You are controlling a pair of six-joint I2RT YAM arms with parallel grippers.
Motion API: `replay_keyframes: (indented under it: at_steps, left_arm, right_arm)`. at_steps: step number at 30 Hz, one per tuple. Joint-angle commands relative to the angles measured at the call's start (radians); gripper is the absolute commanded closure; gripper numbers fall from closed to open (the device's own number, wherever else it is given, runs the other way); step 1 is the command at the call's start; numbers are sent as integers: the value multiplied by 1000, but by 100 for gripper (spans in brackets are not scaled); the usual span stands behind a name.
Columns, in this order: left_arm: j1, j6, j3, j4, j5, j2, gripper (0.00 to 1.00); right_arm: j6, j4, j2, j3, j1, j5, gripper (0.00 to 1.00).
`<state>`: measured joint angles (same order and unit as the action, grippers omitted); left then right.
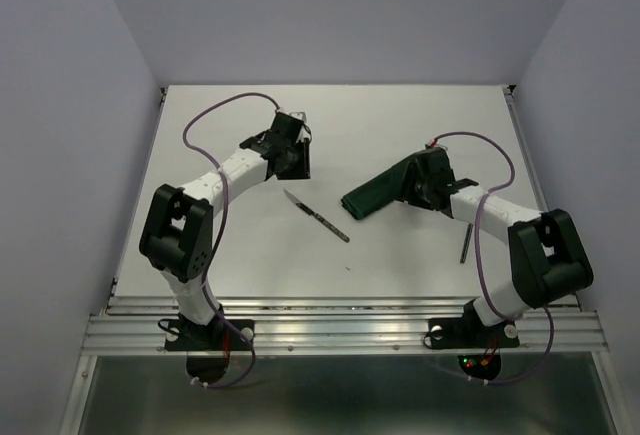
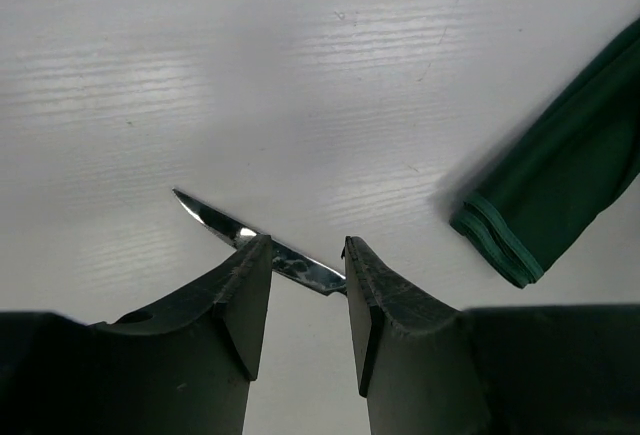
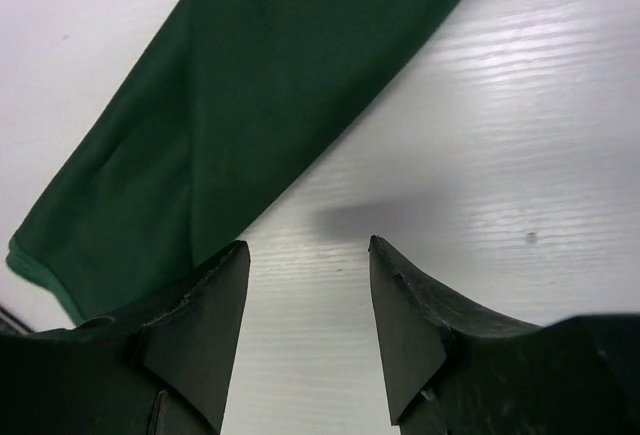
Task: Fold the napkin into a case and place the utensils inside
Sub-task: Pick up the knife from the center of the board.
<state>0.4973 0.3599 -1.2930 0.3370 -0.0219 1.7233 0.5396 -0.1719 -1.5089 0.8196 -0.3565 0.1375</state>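
Lifting the knife (image 2: 220, 222) looks to us like the step in hand. The left end effector (image 2: 307, 247) hovers over it, fingers apart and empty. The blade slants across the gap between them, and its handle is hidden behind one finger. We would first turn the wrist so the fingers close across the knife's narrow width. Then we would come down until the tips meet the tabletop (image 1: 250, 255), since thin flat metal is likely to skate on that smooth surface.

The case (image 1: 375, 195) lies folded as a long narrow pouch at 2 o'clock from the knife, near it but not touching. Its striped end faces the knife. We cannot tell whether that end is the open mouth.

The right end effector (image 3: 308, 250) is also spread and holds nothing. It sits at the case's 3 o'clock end with one finger over the cloth edge, and we cannot tell whether it touches.

For room, we have bare tabletop at 6 and 9 o'clock of the knife. Walls close the tabletop at 9, 12 and 3 o'clock. What we take for the fork (image 1: 466, 242) lies at 4 o'clock of the case, just beside the right forearm, so that arm has little free sweep
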Motion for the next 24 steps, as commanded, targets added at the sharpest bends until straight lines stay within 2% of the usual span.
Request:
replay_keyframes:
  at_steps: [1,5,13,17,24]
  left_arm:
    - [-5,-4,-8,-13,-7,16,54]
    - [-26,8,-22,-47,-16,109,54]
    - [-34,13,-25,-56,-24,206,55]
    - [-34,28,72,-75,-36,168,55]
    - [-31,63,274,-115,-70,36,55]
  right_arm:
    - [-44,8,9,-2,68,22,43]
    - [-67,2,-42,15,129,13,44]
    - [-75,-5,-183,110,139,17,45]
    - [-90,-6,-241,171,139,10,45]
    - [-116,-24,-384,378,139,-3,46]
